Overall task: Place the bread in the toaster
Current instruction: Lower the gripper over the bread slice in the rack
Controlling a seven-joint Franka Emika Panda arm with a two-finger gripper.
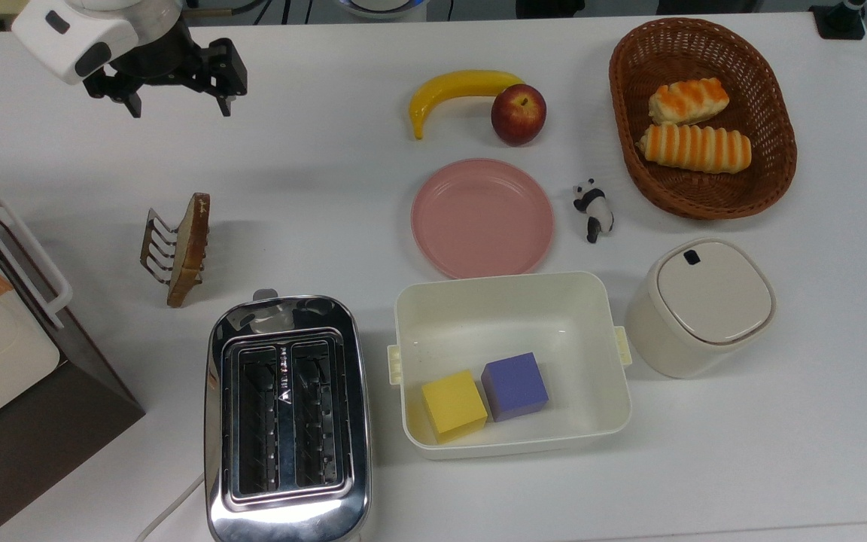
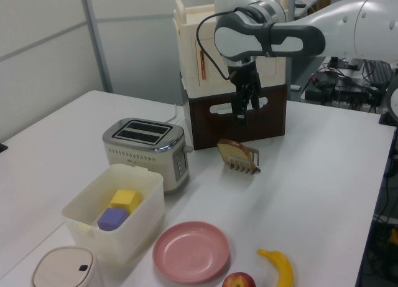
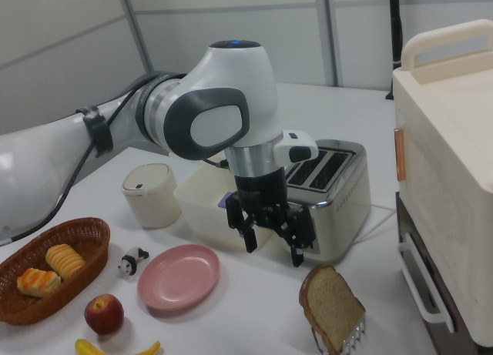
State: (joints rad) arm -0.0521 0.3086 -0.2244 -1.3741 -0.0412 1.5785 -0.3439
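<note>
Inside the white bin point(image 1: 510, 305): yellow cube point(image 1: 454, 405), purple cube point(image 1: 515, 386).

Top view overhead; left, right views oblique, opposite sides — share toaster point(image 2: 145, 151).

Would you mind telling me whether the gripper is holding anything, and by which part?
Nothing is held: the gripper is open, and the bread stands in its rack.
</note>
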